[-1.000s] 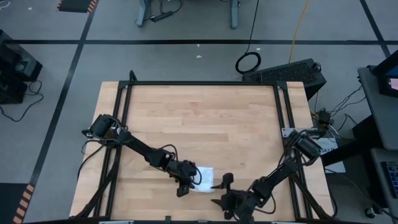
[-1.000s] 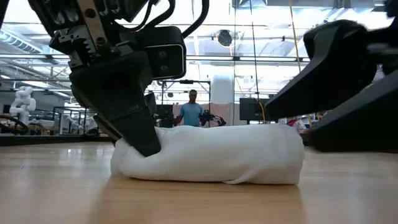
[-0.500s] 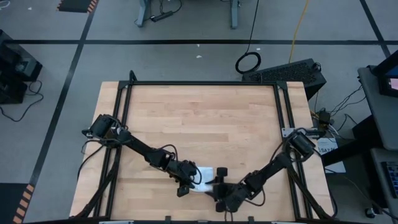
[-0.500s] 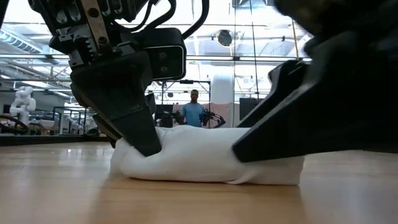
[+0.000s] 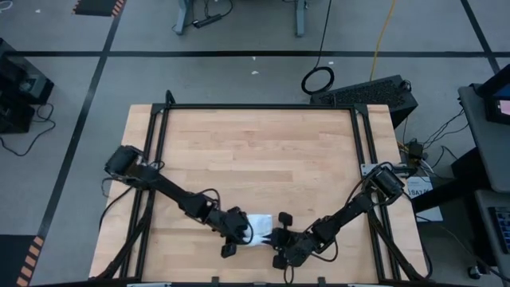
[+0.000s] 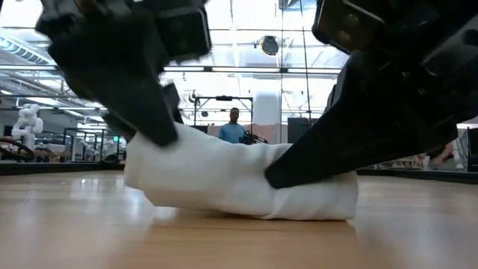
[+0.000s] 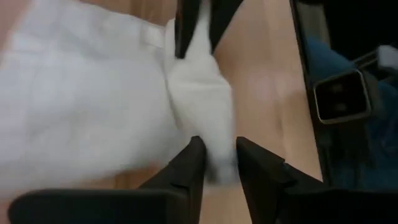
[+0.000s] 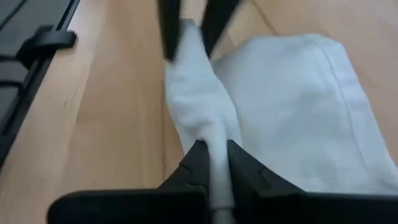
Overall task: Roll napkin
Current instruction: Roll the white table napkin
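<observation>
High view shows our napkin (image 5: 259, 225) low in the frame near the table's (image 5: 255, 151) bottom edge, its long axis running left-right. Our left gripper (image 5: 237, 236) is letting go of its left end; our right gripper (image 5: 277, 237) is clamped on the right end.

napkin (image 5: 259, 222): plain white, no pattern; reads white in every view
table (image 5: 255, 151): light natural wood, fine plank grain; black metal frame along the edges
left gripper (image 5: 233, 239): black; dark fingers (image 7: 186, 167) against the white cloth
right gripper (image 5: 279, 239): black; dark fingers (image 8: 194, 163)
floor (image 5: 64, 96): grey, crossed by black lines
cable (image 5: 386, 28): yellow
person (image 6: 234, 127): blue top
</observation>
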